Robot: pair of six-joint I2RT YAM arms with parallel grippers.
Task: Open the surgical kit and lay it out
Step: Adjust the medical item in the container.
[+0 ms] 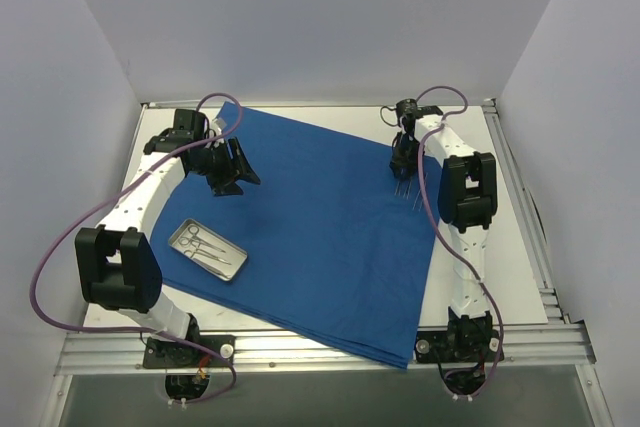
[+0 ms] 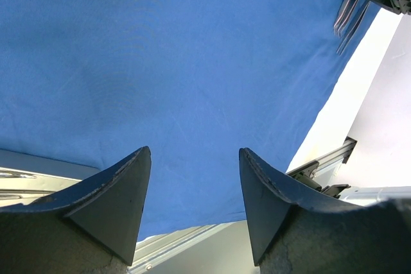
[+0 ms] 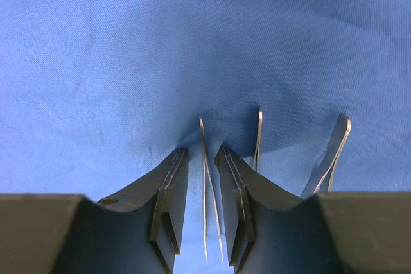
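Three thin instruments [image 3: 340,131] on drape [image 1: 330,227] under my right claw [image 3: 200,151], jaws narrowly apart astride one, tips on drape, my left claw [image 2: 194,151] wide apart, empty, above drape, tray [image 1: 232,269] near it

A blue drape [image 1: 330,237] lies spread across the white table [image 1: 515,232].

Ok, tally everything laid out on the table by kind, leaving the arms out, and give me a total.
Blue cloth: 1
Metal tray: 1
Scissor-like instruments in the tray: 2, as far as the top view shows
Tweezer-like instruments on the cloth: 3
Total: 7
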